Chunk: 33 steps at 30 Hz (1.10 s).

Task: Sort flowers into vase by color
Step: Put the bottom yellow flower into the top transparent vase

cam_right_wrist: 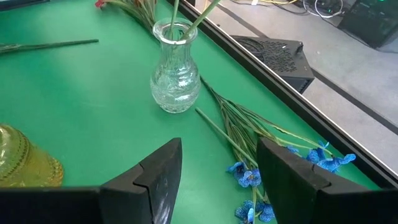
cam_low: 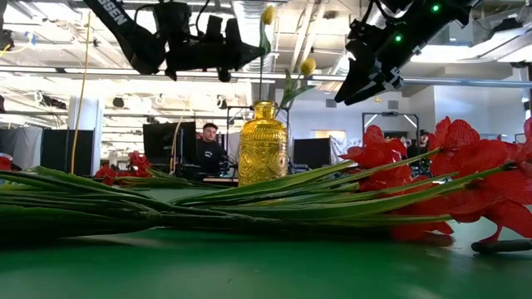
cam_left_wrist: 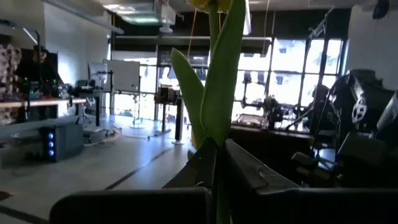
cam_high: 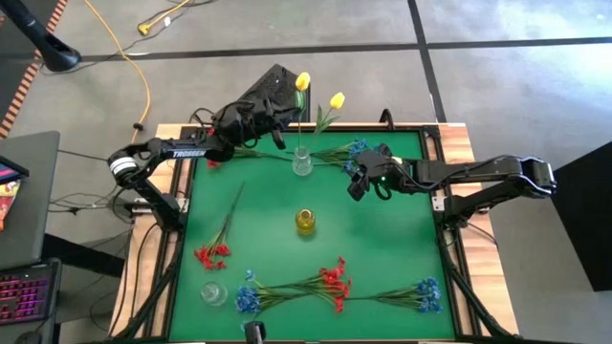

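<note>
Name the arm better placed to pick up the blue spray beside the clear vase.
Right. Its end effector is open, hovering directly over the blue spray by the clear vase. The left end effector is shut on a yellow tulip stem.

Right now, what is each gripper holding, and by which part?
The left gripper is shut on a yellow tulip, gripping its green stem. The right gripper is open over the blue flowers, holding nothing.

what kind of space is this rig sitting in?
Likely a robotics lab or open workshop: a person sits at monitors behind the table, exposed ceiling ducting, a yellow cable across the concrete floor.
</note>
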Each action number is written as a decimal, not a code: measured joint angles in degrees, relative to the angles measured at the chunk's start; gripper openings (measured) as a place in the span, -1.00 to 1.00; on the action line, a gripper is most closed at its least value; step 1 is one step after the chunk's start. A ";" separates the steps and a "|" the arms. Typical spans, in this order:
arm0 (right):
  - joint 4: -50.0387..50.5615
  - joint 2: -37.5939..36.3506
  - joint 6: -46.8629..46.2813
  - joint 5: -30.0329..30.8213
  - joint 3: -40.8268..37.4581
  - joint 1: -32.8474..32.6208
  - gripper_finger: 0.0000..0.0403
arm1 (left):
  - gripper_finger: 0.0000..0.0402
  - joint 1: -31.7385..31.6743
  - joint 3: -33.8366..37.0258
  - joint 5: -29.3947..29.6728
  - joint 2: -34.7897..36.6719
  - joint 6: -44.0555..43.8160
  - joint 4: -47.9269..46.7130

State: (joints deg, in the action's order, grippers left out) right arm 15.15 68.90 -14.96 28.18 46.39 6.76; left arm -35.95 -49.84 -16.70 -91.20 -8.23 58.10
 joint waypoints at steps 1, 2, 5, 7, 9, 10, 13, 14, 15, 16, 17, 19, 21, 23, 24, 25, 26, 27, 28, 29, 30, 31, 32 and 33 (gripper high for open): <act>-0.02 0.00 0.00 0.00 0.00 0.00 0.16 | -0.99 0.00 0.00 0.00 0.00 0.01 -0.34; -0.04 0.00 0.00 0.00 0.00 0.00 0.16 | -0.99 0.01 0.00 -0.02 0.02 0.03 -0.64; -0.35 0.00 -0.02 0.00 0.00 0.00 0.16 | -0.99 0.01 0.00 -0.03 0.02 0.05 -2.54; -0.35 0.00 -0.02 0.01 0.00 0.00 0.16 | -0.99 0.10 0.00 -0.03 0.02 0.26 -3.76; -0.33 0.00 -0.04 0.02 0.00 0.00 0.16 | -0.99 0.32 0.00 0.05 0.02 0.73 -5.54; -0.33 0.00 -0.02 0.02 0.00 0.00 0.16 | -0.99 0.49 0.00 0.15 0.02 1.05 -6.45; -0.33 0.00 -0.04 0.02 0.00 0.00 0.16 | -0.99 1.17 0.00 0.57 0.02 2.27 -8.69; -0.33 0.00 -0.04 0.02 0.00 0.00 0.16 | -0.99 1.35 0.00 0.70 0.02 2.65 -9.45; -0.33 0.00 -0.04 0.02 0.00 0.00 0.16 | -0.99 1.50 0.00 0.87 0.02 2.86 -10.24; -0.32 0.00 -0.04 0.02 0.00 0.00 0.16 | -0.99 1.60 0.00 0.89 0.00 2.92 -10.91; -0.30 0.00 -0.04 0.02 0.00 0.00 0.16 | -0.99 1.71 0.00 0.91 0.02 2.93 -11.39; -0.30 0.00 -0.04 0.02 0.00 0.00 0.16 | -0.99 1.71 0.00 0.93 0.01 2.93 -12.29; -0.30 0.00 -0.05 0.03 0.00 0.00 0.16 | -0.99 1.71 0.00 0.94 0.01 2.81 -13.52; -0.26 0.00 -0.04 0.04 0.00 0.00 0.16 | -0.99 1.71 0.00 0.98 0.02 2.60 -14.37; -0.26 0.00 -0.04 0.04 0.00 0.00 0.16 | -0.99 1.71 0.00 0.98 0.00 2.58 -14.85; -0.26 0.00 -0.07 0.04 0.00 0.00 0.16 | -0.98 1.71 0.00 0.98 0.02 2.58 -15.52; -0.26 0.00 -0.04 0.04 0.00 0.00 0.16 | -0.96 1.71 0.00 1.00 0.00 2.54 -16.34; -0.24 0.00 -0.06 0.04 0.00 0.00 0.16 | -0.95 1.71 0.00 1.00 0.01 2.54 -17.15; -0.24 0.00 -0.04 0.04 0.00 0.00 0.16 | -0.94 1.71 0.00 1.01 0.01 2.53 -17.85; -0.24 0.00 -0.04 0.04 0.00 0.00 0.16 | -0.91 1.71 0.00 1.01 0.00 2.51 -18.37; -0.24 0.00 -0.02 0.04 0.00 0.00 0.16 | -0.89 1.71 0.00 0.98 0.01 2.54 -18.86; -0.23 0.00 0.00 0.05 0.00 0.00 0.16 | -0.86 1.71 0.00 0.91 0.00 2.59 -19.22; -0.22 0.00 0.02 0.07 0.00 0.00 0.16 | -0.83 1.73 0.00 0.91 0.00 2.76 -19.60; -0.22 0.00 0.02 0.07 0.00 0.00 0.16 | -0.80 1.82 0.00 0.89 0.00 3.13 -19.86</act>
State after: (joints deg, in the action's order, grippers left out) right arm 14.94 68.90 -14.94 28.25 46.39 6.76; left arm -34.13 -49.84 -15.81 -91.20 -5.10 38.24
